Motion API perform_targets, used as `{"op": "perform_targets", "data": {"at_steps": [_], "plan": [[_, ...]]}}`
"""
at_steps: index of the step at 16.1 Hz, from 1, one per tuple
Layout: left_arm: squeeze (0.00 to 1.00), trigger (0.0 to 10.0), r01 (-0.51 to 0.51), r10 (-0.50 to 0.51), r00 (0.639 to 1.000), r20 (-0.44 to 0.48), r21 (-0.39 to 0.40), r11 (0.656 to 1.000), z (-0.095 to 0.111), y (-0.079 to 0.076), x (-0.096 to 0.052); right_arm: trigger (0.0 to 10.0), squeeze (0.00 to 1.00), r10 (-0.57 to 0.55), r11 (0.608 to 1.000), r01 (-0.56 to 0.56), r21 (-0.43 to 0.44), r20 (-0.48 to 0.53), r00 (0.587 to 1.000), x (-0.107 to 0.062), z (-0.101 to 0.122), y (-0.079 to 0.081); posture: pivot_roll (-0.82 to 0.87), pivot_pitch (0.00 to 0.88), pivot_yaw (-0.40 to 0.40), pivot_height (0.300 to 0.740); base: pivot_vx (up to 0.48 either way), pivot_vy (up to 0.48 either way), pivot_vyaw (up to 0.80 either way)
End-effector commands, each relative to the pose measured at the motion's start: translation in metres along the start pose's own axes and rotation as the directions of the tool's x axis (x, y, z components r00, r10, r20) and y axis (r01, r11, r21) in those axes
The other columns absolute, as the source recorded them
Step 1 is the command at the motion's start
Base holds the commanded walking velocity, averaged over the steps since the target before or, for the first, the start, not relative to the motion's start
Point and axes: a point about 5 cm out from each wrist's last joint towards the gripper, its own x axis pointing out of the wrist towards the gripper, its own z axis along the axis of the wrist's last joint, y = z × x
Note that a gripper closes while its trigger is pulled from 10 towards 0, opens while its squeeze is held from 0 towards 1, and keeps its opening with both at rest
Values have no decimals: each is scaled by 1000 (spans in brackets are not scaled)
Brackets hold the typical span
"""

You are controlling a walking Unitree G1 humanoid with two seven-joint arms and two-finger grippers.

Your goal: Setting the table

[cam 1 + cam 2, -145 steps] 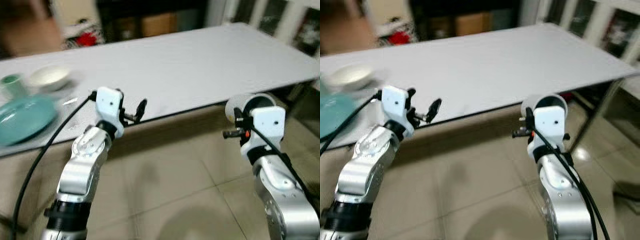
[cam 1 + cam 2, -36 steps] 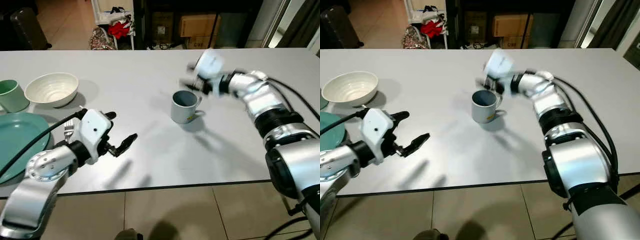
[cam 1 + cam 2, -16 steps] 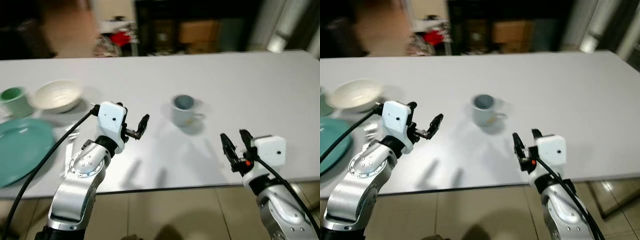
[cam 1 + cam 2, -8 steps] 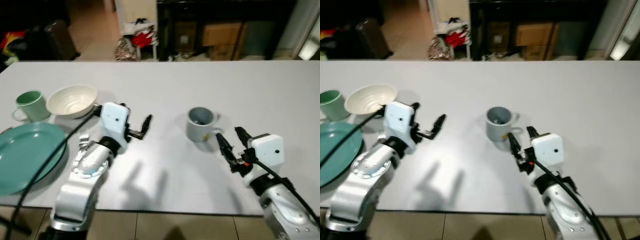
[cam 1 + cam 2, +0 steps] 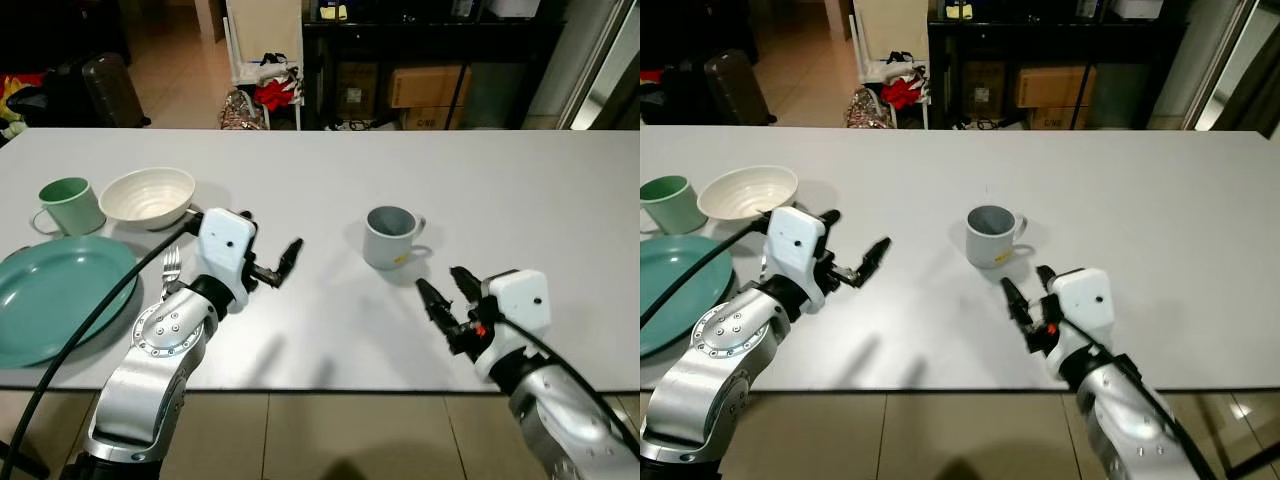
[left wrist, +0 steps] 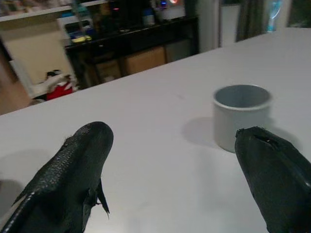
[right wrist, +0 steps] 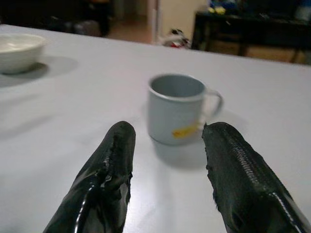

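Nearest the counter (image 5: 560,180) edge, the right gripper (image 5: 446,301) hovers just short of the grey mug (image 5: 390,236), fingers wide and empty. The left gripper (image 5: 282,262) hangs to the mug's left, fingers also wide, holding nothing. The mug stands upright, mid-counter. Further left of it lie a fork (image 5: 169,270), teal plate (image 5: 50,295), white bowl (image 5: 148,196) and green cup (image 5: 67,204). A careless forward reach could knock the mug over.
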Motion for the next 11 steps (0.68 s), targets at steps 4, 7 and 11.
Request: {"op": "perform_targets", "data": {"at_steps": [4, 7, 11], "plan": [[0, 10000, 102, -102, 994, -42, 3, 995, -4, -5, -3, 10000, 0, -39, 997, 41, 67, -27, 999, 25, -8, -15, 19, 0, 30, 740, 0, 0, 0], [0, 10000, 142, -141, 987, -74, 4, 990, -8, -6, -8, 10000, 0, 25, 998, -20, 54, -88, 996, 62, -27, -19, 29, 0, 30, 740, 0, 0, 0], [0, 10000, 142, -140, 987, -80, 21, 990, -4, -1, -14, 10000, 0, 5, 999, 0, 46, -101, 995, 110, -25, -34, 77, 0, 26, 740, 0, 0, 0]]}}
